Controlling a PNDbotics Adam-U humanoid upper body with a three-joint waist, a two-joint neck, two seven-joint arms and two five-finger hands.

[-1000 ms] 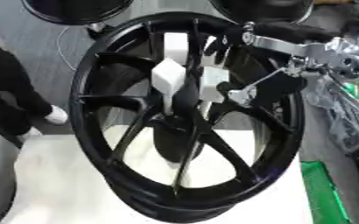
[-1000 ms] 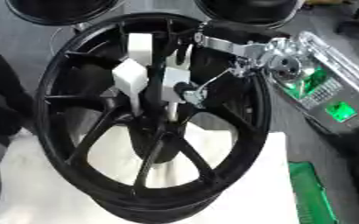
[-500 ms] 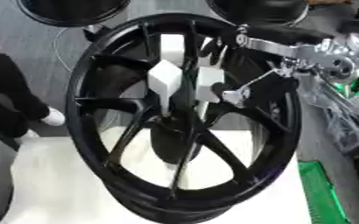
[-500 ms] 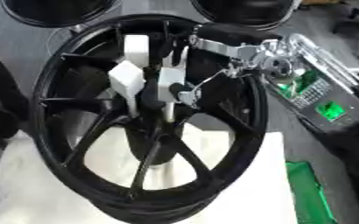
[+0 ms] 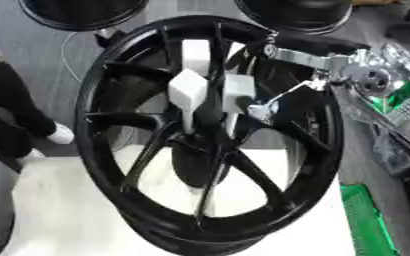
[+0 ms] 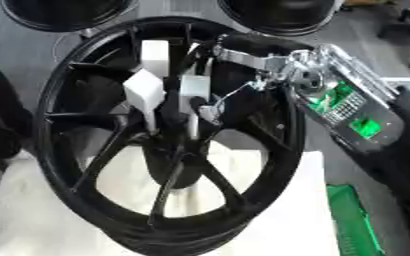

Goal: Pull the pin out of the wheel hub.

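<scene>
1 right hand at the black wheel hub (white pins inside).

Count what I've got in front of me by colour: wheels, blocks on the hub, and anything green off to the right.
Black wheels: 3, the big one in front and two partly cut off at the top edge
White blocks at the hub: 4
Green crate at lower right: 1
Total: 8
</scene>
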